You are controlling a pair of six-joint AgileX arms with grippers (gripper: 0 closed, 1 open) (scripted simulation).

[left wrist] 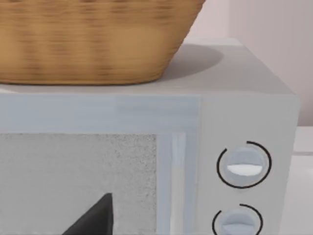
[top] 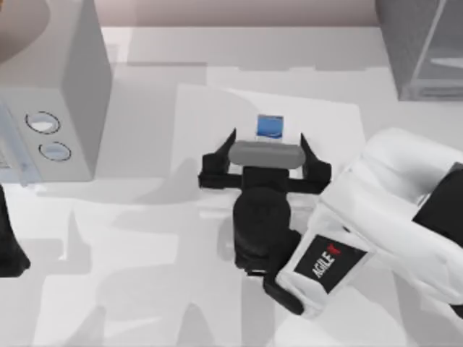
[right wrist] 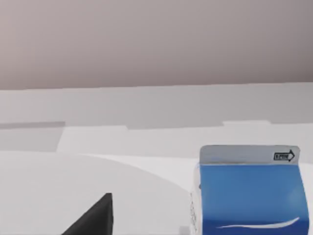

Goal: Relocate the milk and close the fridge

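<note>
The milk [top: 270, 124] is a small blue carton with a grey top fold, standing upright on the table a little past its middle. My right gripper [top: 268, 136] is open just in front of it, one black finger to each side of the carton and neither touching it. The right wrist view shows the milk [right wrist: 249, 196] close up, blue with a grey top fold, and one dark fingertip [right wrist: 93, 218] off to its side. The fridge [top: 416, 43] is a dark grey box in the far right corner, partly cut off by the picture edge. My left arm [top: 9, 242] is parked at the left edge.
A light grey box with two round dials [top: 51, 108] stands at the far left. In the left wrist view the same box [left wrist: 244, 122] has a woven basket [left wrist: 88, 39] on top. The white table [top: 145, 275] has free room in front.
</note>
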